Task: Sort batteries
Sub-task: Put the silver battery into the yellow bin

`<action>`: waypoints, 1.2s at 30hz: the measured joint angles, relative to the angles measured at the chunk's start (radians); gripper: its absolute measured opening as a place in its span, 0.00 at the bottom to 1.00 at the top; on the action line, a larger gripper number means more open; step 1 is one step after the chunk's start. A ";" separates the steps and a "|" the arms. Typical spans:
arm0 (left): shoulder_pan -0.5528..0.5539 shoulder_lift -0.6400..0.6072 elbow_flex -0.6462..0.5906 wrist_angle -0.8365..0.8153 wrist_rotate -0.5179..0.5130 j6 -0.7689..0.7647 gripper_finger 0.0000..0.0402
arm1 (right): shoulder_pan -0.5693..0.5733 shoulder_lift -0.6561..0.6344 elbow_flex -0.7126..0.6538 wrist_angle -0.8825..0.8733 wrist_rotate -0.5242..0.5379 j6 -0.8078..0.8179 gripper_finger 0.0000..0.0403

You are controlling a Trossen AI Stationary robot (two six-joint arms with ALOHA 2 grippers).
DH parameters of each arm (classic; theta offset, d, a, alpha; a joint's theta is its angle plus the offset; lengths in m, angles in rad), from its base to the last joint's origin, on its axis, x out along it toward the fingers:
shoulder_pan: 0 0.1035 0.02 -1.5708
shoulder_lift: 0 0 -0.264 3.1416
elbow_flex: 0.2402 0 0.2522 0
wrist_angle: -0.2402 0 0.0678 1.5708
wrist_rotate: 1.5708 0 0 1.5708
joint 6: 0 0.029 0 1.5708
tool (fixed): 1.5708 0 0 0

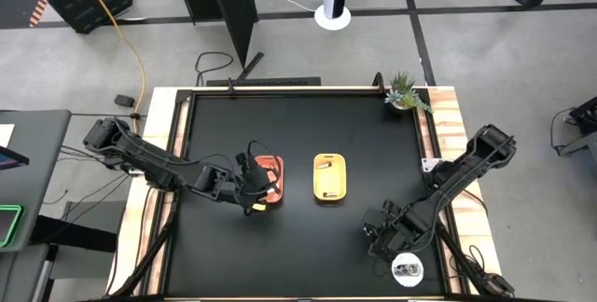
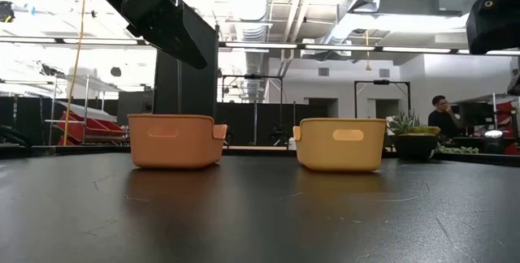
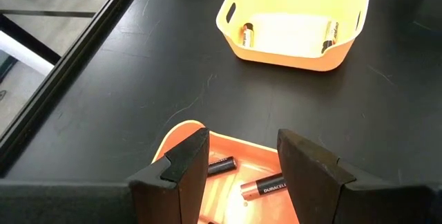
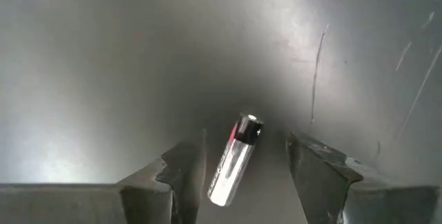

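From above, the left gripper (image 1: 254, 196) hovers over the orange tray (image 1: 270, 179) beside the yellow tray (image 1: 329, 176), fingers parted and empty; the right wrist view shows the right gripper (image 4: 245, 172) spread around a silver battery (image 4: 235, 159) lying diagonally on the table, its dark cap pointing away.

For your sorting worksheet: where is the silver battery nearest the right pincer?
In the right wrist view, the silver battery lies on the table between the open fingers of the right pincer, at the table's near right.
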 joint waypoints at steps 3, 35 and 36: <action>0.000 0.000 0.000 0.000 0.000 0.000 0.41 | 0.000 0.006 0.000 -0.003 -0.001 0.000 0.53; 0.000 0.000 0.000 0.003 0.000 -0.001 0.41 | -0.063 0.106 0.002 0.013 -0.055 -0.123 0.06; 0.000 0.000 0.000 0.003 0.000 -0.001 0.41 | -0.064 0.105 0.002 0.015 -0.054 -0.127 0.06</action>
